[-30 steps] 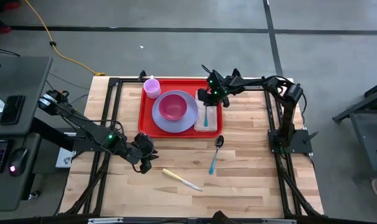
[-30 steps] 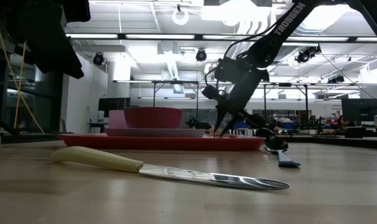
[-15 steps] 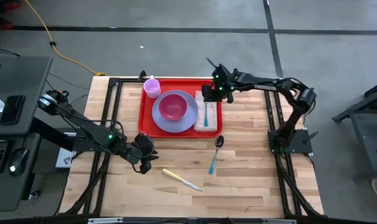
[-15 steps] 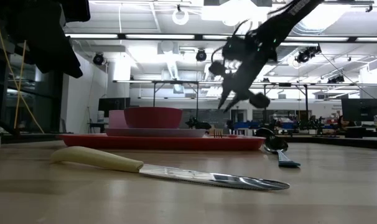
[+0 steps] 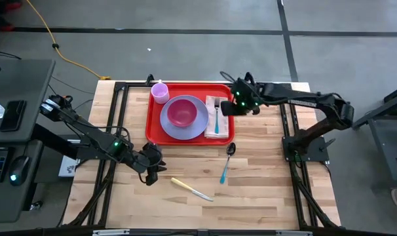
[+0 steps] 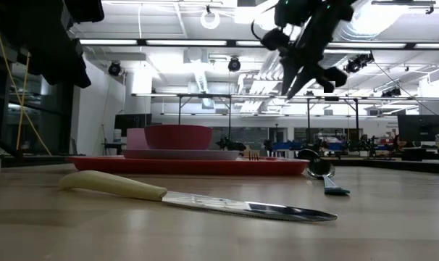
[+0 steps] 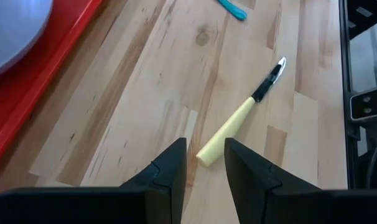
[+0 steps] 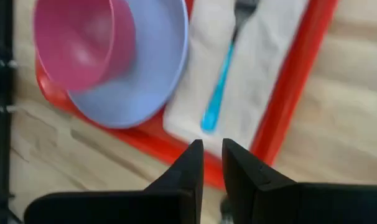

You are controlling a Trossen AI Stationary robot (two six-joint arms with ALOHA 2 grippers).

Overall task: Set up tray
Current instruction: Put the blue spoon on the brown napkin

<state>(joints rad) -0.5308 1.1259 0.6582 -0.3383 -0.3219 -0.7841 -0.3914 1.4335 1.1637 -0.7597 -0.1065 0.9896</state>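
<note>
The tray [image 5: 189, 139], red, flat and low-rimmed, lies in the upper middle of the high view, toward the table's [image 5: 264, 183] far edge. On it sit a plate [image 5: 197, 130] with a pink bowl [image 5: 182, 113], a cup [image 5: 160, 92] and a napkin [image 5: 221, 128] bearing a fork [image 5: 217, 113]. Bare wood lies open below it, save a spoon [image 5: 227, 161] and a knife [image 5: 191, 189]. The right gripper [image 5: 236, 105] hangs above the tray's right rim, empty, fingers seemingly narrowly parted. The left gripper [image 5: 152, 174], part open and empty, waits just left of the knife.
</note>
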